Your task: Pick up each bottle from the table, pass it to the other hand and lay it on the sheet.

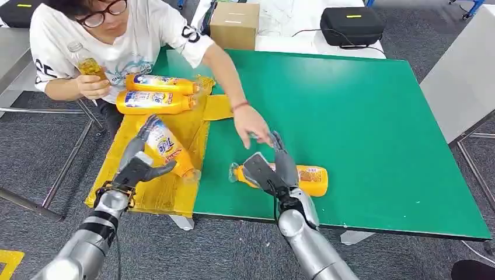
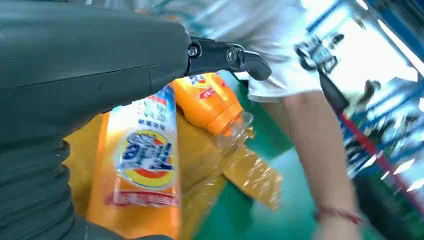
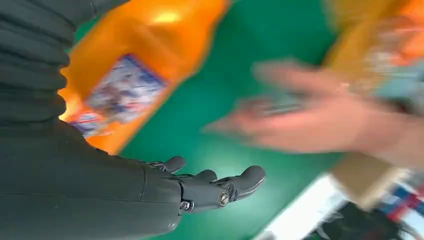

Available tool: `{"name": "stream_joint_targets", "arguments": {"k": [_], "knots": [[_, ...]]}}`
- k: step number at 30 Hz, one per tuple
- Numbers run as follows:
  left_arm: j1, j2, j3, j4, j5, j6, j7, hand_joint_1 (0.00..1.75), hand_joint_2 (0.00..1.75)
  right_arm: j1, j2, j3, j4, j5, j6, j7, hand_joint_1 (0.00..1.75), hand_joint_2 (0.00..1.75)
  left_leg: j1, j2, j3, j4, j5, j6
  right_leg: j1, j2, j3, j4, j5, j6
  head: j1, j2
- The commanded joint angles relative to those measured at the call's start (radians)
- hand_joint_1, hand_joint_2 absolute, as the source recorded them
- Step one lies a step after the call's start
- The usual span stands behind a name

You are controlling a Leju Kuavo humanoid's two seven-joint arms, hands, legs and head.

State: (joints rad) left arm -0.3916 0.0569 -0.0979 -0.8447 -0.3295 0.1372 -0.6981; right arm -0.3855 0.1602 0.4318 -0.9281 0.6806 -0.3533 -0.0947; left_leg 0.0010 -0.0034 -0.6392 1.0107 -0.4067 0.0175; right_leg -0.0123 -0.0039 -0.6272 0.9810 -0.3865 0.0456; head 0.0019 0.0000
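Fingers of the left hand (image 1: 142,157) spread above an orange bottle (image 1: 169,149) on the yellow sheet (image 1: 169,192) at the desk's (image 1: 362,116) left edge. Right hand (image 1: 274,169) hovers spread above another bottle (image 1: 309,179) near the front edge.

Person's hand (image 1: 252,123) reaches across the green table (image 1: 373,134), just beyond the right hand (image 1: 274,169) and the bottle (image 1: 303,179) beneath it. 3 bottles crowd the yellow sheet (image 1: 146,192) around the left hand (image 1: 140,160). Table right of the bottle lies open.
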Motion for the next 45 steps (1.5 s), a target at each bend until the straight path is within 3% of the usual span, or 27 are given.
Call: {"name": "stream_joint_targets", "arguments": {"k": [1, 9, 14, 15, 19, 21, 22, 23, 30, 37, 40, 43, 45], "knots": [[0.052, -0.094, 0.183, -0.098, 0.041, -0.056, 0.0, 0.0, 1.75, -0.043, -0.072, 0.018, 0.15, 0.053, 0.003, 0.034, 0.0, 1.75, 0.0, 0.0, 0.003, -0.001, -0.001, 0.0, 0.0, -0.001, 0.003, -0.001, -0.001, -0.001, 0.0, 0.0], [0.049, -0.16, 0.195, -0.106, 0.078, -0.172, 0.0, 0.0, 1.75, 0.008, -0.178, 0.011, 0.061, 0.303, 0.092, 0.194, 0.0, 1.75, 0.0, -0.003, 0.004, -0.001, -0.001, 0.0, 0.0, -0.003, 0.005, -0.001, -0.002, -0.001, 0.0, 0.0], [0.059, -0.165, 0.2, -0.124, 0.089, -0.201, 0.0, 0.0, 1.75, 0.012, -0.219, 0.009, 0.01, 0.38, 0.173, 0.234, 0.0, 1.75, 0.0, -0.004, 0.003, 0.0, -0.001, 0.0, 0.0, -0.004, 0.005, -0.001, -0.002, 0.0, 0.0, 0.0], [0.059, -0.165, 0.207, -0.122, 0.09, -0.216, 0.0, 0.0, 1.75, 0.001, -0.253, 0.028, 0.0, 0.411, 0.252, 0.252, 0.0, 1.75, 0.0, -0.004, 0.006, 0.0, -0.002, 0.0, 0.0, -0.004, 0.008, -0.001, -0.003, -0.001, 0.0, 0.0], [0.058, -0.165, 0.209, -0.12, 0.089, -0.22, 0.0, 0.0, 1.75, -0.002, -0.262, 0.022, -0.003, 0.41, 0.259, 0.251, 0.0, 1.75, -0.001, -0.003, 0.007, -0.001, -0.002, 0.0, 0.0, -0.003, 0.008, -0.002, -0.002, -0.001, 0.0, 0.0], [0.051, -0.164, 0.204, -0.11, 0.084, -0.238, 0.0, 0.0, 1.75, -0.043, -0.286, 0.057, 0.041, 0.427, 0.344, 0.255, 0.03, 1.75, -0.001, -0.002, 0.004, 0.0, -0.001, 0.0, -0.001, -0.001, 0.005, -0.001, -0.001, 0.0, 0.0, 0.0], [0.05, -0.163, 0.2, -0.11, 0.086, -0.247, 0.0, 0.0, 1.75, -0.058, -0.292, 0.053, 0.054, 0.411, 0.364, 0.241, 1.36, 1.75, -0.001, -0.001, 0.007, 0.0, -0.002, 0.0, 0.0, -0.001, 0.008, -0.001, -0.002, -0.001, 0.0, 0.0], [0.046, -0.164, 0.198, -0.104, 0.093, -0.257, 0.0, 0.0, 1.75, -0.089, -0.303, 0.071, 0.089, 0.415, 0.393, 0.234, 1.75, 1.75, -0.001, -0.001, 0.005, 0.0, -0.001, 0.0, -0.001, -0.001, 0.006, -0.001, -0.001, 0.0, 0.0, 0.0], [0.018, -0.153, 0.163, -0.076, 0.132, -0.282, 0.0, 0.0, 1.75, -0.184, -0.282, 0.061, 0.236, 0.242, 0.477, 0.078, 1.75, 1.75, -0.001, -0.001, 0.006, 0.0, -0.001, 0.0, 0.0, -0.001, 0.006, -0.002, 0.0, 0.0, 0.0, 0.0], [-0.001, -0.148, 0.145, -0.053, 0.148, -0.282, 0.0, 0.0, 1.75, -0.183, -0.274, 0.055, 0.257, 0.154, 0.475, 0.034, 1.75, 1.75, -0.001, -0.001, 0.005, -0.001, 0.0, 0.001, 0.0, -0.001, 0.006, -0.002, 0.001, 0.001, 0.0, 0.0], [-0.028, -0.152, 0.134, -0.001, 0.151, -0.269, 0.0, 0.0, 1.75, -0.15, -0.233, -0.001, 0.241, 0.045, 0.415, -0.009, 1.75, 1.75, 0.0, -0.002, 0.006, -0.001, 0.0, 0.0, 0.0, -0.002, 0.007, -0.002, 0.0, 0.0, 0.0, 0.0], [-0.03, -0.155, 0.133, 0.001, 0.151, -0.267, 0.0, 0.0, 1.75, -0.143, -0.223, 0.003, 0.239, 0.045, 0.406, -0.006, 1.75, 1.75, 0.0, -0.001, 0.01, -0.001, -0.002, 0.0, 0.001, -0.002, 0.011, -0.002, -0.001, -0.001, 0.0, 0.0], [-0.045, -0.16, 0.131, 0.043, 0.141, -0.244, 0.001, 0.0, 1.75, -0.107, -0.19, -0.025, 0.193, 0.006, 0.328, -0.017, 1.75, 1.75, 0.0, 0.0, 0.007, -0.001, -0.001, 0.0, 0.0, 0.0, 0.007, -0.002, 0.0, 0.0, 0.0, 0.0]]}}
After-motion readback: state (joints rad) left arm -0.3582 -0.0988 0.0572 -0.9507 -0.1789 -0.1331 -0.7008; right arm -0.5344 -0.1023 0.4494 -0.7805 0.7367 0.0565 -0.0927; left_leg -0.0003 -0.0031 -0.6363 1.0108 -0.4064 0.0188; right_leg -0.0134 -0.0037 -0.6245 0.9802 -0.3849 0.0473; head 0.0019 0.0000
